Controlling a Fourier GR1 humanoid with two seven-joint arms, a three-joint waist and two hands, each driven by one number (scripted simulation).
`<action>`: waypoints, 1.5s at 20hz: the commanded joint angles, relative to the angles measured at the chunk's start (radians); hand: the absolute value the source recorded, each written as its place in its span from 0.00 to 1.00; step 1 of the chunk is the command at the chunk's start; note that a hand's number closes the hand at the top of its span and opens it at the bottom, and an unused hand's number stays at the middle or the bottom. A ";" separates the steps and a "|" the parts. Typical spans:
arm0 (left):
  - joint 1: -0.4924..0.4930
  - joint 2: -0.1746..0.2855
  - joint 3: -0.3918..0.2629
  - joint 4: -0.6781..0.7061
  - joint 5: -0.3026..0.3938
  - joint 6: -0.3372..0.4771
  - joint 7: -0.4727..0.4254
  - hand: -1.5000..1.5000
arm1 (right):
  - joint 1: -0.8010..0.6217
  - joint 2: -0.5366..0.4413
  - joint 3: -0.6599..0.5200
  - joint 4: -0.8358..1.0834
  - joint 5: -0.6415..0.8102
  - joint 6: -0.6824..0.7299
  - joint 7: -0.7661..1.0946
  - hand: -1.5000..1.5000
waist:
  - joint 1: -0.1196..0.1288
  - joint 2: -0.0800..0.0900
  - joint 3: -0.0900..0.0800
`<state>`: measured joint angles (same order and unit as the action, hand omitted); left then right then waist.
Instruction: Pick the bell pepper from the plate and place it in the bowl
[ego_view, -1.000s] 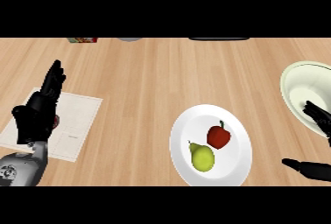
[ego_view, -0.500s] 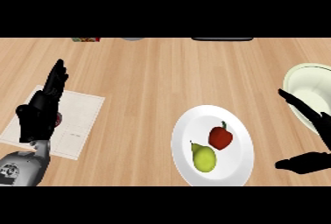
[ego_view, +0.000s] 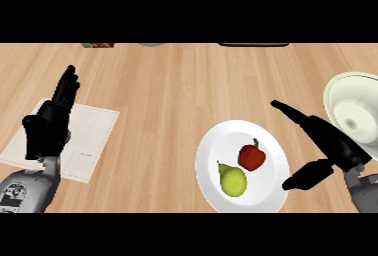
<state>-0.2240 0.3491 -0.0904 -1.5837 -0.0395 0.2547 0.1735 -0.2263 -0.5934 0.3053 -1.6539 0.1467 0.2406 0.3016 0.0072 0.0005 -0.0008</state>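
Counter (ego_view: 177, 85) — bowl (ego_view: 345, 96) at right edge, plate (ego_view: 221, 144) near

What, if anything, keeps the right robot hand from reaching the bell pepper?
Likely nothing, so yes: the right robot hand is open just right of the plate, the bell pepper lies on that side, and the pear sits beyond it, lower left.

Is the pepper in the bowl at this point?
No, the pepper lies on the plate beside the pear, apart from the bowl at the right.
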 joint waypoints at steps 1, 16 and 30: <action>0.016 0.010 0.015 -0.065 -0.002 -0.025 0.039 0.50 | -0.039 0.063 0.066 0.047 0.070 0.046 0.069 0.00 | 0.002 -0.001 0.001; -0.004 -0.035 0.080 -0.050 -0.060 -0.072 0.054 0.50 | -0.111 0.237 0.038 0.370 0.291 0.090 0.029 0.00 | -0.002 0.000 0.001; 0.029 -0.112 0.100 -0.035 -0.122 -0.096 0.007 0.50 | -0.118 0.334 0.057 0.474 0.509 0.069 -0.119 1.00 | -0.003 0.000 0.001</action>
<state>-0.2054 0.2579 0.0200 -1.6208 -0.1311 0.1452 0.1844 -0.3299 -0.2726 0.3290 -1.2146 0.5841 0.3295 0.2339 0.0022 -0.0017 -0.0017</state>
